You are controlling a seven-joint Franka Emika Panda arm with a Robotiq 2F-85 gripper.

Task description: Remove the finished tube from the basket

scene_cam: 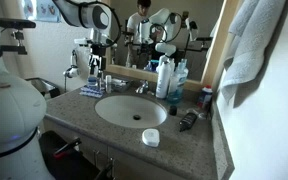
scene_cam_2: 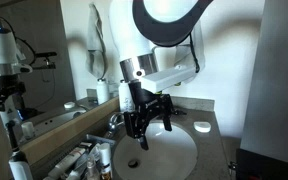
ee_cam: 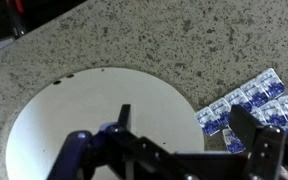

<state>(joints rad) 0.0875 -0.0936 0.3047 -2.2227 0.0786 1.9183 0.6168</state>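
Observation:
My gripper [scene_cam_2: 145, 122] is open and empty, hanging above the far rim of the white sink bowl [scene_cam_2: 169, 152]. In the wrist view its two dark fingers [ee_cam: 169, 150] are spread wide, one over the bowl [ee_cam: 74, 120] and the other over the packets beside it. In an exterior view it hangs left of the bowl [scene_cam: 94, 62]. A low basket with several items [scene_cam_2: 79, 160] sits at the dim bottom left. I cannot make out the finished tube among those items. The gripper is well away from the basket.
Blue-and-white patterned packets [ee_cam: 246, 104] lie on the speckled counter beside the bowl, also seen in an exterior view [scene_cam: 92, 90]. The faucet [scene_cam: 141, 88], bottles [scene_cam: 169, 78], a round white dish [scene_cam: 150, 137] and a dark object [scene_cam: 187, 120] stand around the sink. A mirror is behind.

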